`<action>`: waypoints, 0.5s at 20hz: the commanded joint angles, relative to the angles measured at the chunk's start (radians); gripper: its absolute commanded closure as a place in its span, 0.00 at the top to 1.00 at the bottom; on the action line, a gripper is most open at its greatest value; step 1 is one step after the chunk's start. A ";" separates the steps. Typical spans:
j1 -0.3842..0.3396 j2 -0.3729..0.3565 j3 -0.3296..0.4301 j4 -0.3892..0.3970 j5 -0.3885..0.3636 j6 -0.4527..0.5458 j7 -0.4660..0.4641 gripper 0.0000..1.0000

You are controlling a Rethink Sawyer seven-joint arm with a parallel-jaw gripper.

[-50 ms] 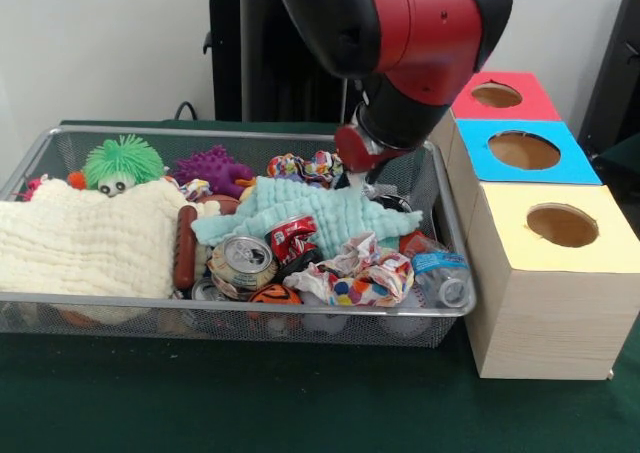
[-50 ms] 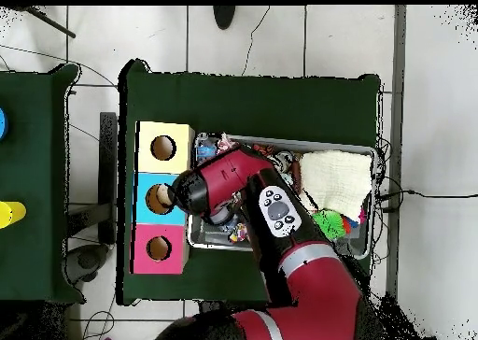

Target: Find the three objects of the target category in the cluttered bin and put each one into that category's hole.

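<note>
Front view: the end effector (image 1: 352, 180) dips into the wire bin (image 1: 60, 307), tip at the mint cloth (image 1: 300, 205) beside a crushed can (image 1: 293, 239); its opening can't be made out. Red, blue and yellow hole boxes (image 1: 545, 283) stand just beside.

Overhead view: the arm (image 2: 245, 185) covers the bin's left half; the end effector is hidden.

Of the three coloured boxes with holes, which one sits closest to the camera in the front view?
The yellow-topped box. It is the frontmost of the row beside the wire bin; the blue-topped box is behind it and the red-topped box farthest back.
</note>
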 commanded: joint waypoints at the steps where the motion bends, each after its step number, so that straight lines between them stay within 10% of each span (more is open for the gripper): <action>1: 0.005 0.139 0.027 -0.095 -0.034 0.026 -0.168 1.00; 10: -0.001 0.223 0.033 -0.173 -0.010 0.086 -0.203 1.00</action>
